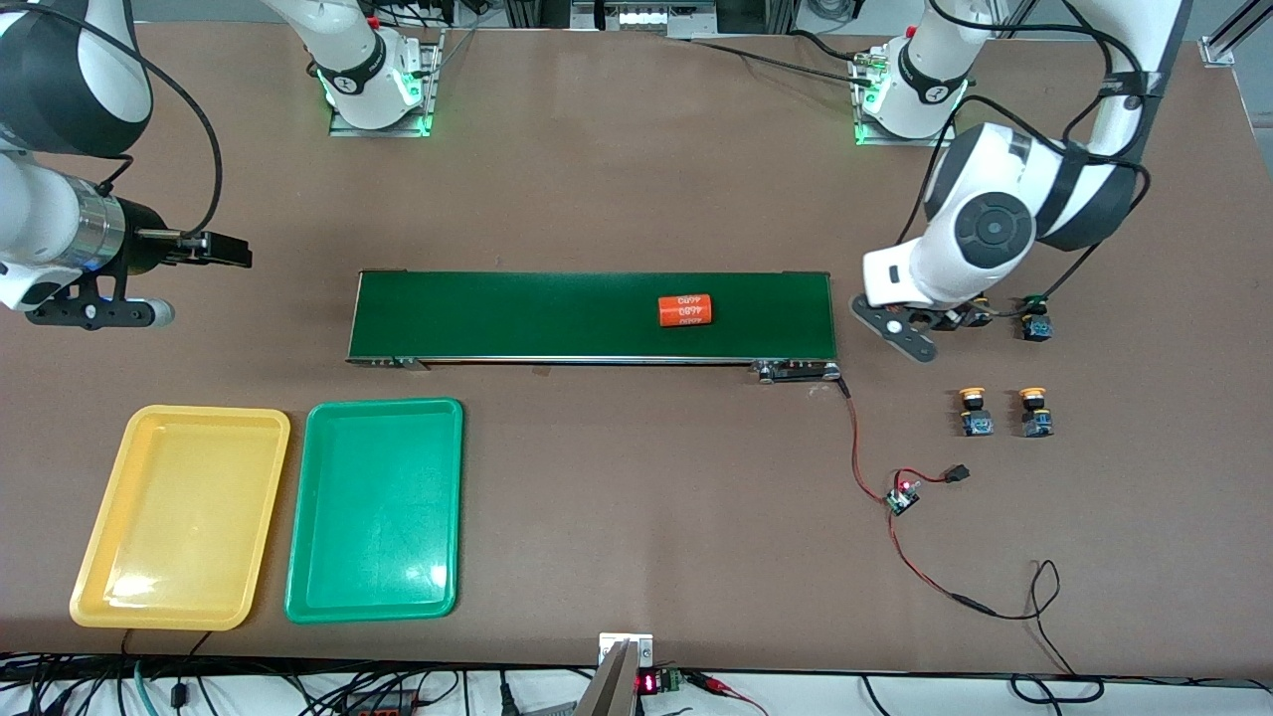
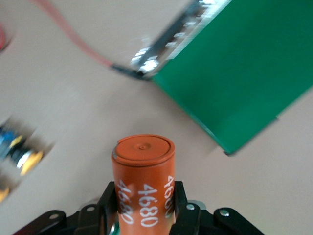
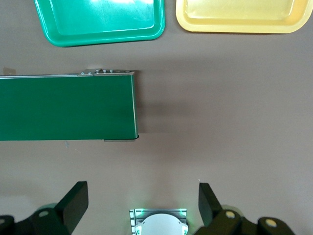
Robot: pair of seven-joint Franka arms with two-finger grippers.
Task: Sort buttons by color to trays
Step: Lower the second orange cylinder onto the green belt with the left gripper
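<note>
The small push-button switches with black-and-blue bodies and round caps, two yellow-capped (image 1: 976, 412) (image 1: 1035, 411), two w/ darker caps (image 1: 1035, 324), stand toward the left arm's end of the table; likely light, rigid, slick-capped, so best pinched across the squarish body. Just beside them the left gripper (image 2: 146, 215) is clamped on an orange "4680" cylinder (image 2: 144, 183). The right gripper (image 3: 142, 203), spread wide, waits over bare table; yellow plastic tray (image 1: 99, 557) & green plastic tray (image 1: 318, 587) are untouched.

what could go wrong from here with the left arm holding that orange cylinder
1. The left tool grips an orange 4680 cylinder around its middle, but it might tilt or slip out.
2. It hangs close over the green-capped buttons; lowering could knock them.
3. Another cylinder already lies on the conveyor belt, while both trays hold no buttons.
</note>
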